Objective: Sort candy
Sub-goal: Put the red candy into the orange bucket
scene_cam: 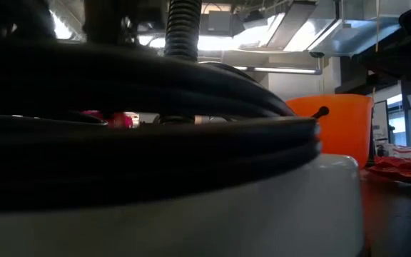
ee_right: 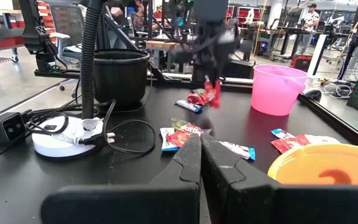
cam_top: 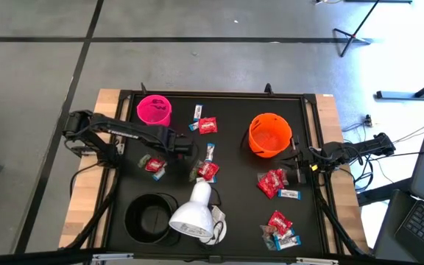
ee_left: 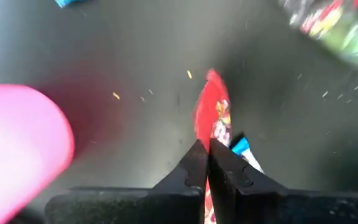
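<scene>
Candy is scattered loose across the black bench (cam_top: 227, 165), mostly red packets with a few white-and-blue bars. One red packet (ee_left: 211, 115) is clamped in the left claw (ee_left: 206, 148) and lifted off the bench near the middle, a blue-tipped wrapper hanging beside it; the right wrist view shows it dangling clear of the surface. Roughly seven red packets overall: one held, one (cam_top: 154, 165) toward the left edge, one (cam_top: 207, 126) near the far edge, one (cam_top: 207, 171) by the lamp, two (cam_top: 272, 182) just below the orange cup, one (cam_top: 279, 221) near the front right corner. Blue-and-white bars number about five, exact count unclear.

Three cups:
- pink cup (cam_top: 154, 109), far left corner, looks empty
- orange cup (cam_top: 270, 135), far right, something small and orange inside, can't identify it
- black cup (cam_top: 152, 217), front left, nothing visible inside

White lamp head (cam_top: 195, 215) is at the front edge. Right claw (ee_right: 200, 144) is clenched on nothing, parked beside the orange cup at the right edge.
</scene>
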Motion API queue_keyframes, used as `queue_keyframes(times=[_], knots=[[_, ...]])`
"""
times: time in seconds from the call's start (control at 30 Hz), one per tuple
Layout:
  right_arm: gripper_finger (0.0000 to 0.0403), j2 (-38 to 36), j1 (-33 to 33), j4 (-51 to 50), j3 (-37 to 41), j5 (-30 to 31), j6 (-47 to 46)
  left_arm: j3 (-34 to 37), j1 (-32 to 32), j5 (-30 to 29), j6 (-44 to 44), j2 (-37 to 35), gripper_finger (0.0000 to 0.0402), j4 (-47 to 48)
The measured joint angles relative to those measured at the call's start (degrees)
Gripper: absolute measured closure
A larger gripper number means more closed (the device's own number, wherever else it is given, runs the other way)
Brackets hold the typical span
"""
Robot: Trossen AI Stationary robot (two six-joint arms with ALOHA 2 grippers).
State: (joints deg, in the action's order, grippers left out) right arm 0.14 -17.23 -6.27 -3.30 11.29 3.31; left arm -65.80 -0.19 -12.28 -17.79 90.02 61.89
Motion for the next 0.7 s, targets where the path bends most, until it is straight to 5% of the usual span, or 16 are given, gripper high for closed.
queue_keyframes(times=[0.33,0.7], knots=[[0.0397,0.0,0.0,0.0,0.01,0.0,0.0,-25.49,-0.93,-7.04,7.02,-0.07,0.0401,11.61],[0.0397,0.0,0.0,-0.01,0.0,0.0,0.0,-45.13,-2.64,-11.0,17.25,-0.13,0.0402,8.34]])
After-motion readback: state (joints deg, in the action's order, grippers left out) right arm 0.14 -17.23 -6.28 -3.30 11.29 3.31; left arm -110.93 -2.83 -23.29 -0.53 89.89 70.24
